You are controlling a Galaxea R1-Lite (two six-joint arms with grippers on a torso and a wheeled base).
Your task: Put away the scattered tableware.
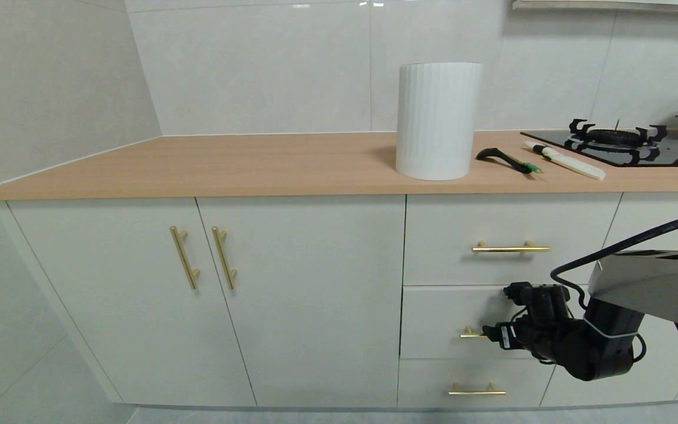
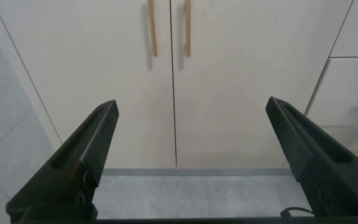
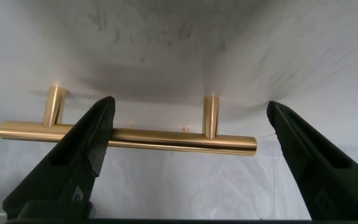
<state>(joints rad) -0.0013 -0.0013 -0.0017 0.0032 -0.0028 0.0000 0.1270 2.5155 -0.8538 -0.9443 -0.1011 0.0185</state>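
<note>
On the wooden counter (image 1: 227,165) stands a tall white ribbed holder (image 1: 438,121). To its right lie a black utensil with a green tip (image 1: 507,159) and a long white utensil (image 1: 565,160). My right gripper (image 1: 495,335) is low in front of the middle drawer (image 1: 433,321), at its gold handle (image 1: 472,335). In the right wrist view this gripper (image 3: 190,109) is open, and the handle (image 3: 166,140) runs across between its fingers and behind one of them. My left gripper (image 2: 191,104) is open and holds nothing; it faces the lower cabinet doors (image 2: 229,93).
A black gas hob (image 1: 621,144) takes up the counter's right end, close to the utensils. Double cabinet doors with gold handles (image 1: 203,256) fill the left half below the counter. A top drawer (image 1: 509,248) and a bottom drawer (image 1: 477,390) flank the middle one. Grey tiled floor (image 2: 197,196) below.
</note>
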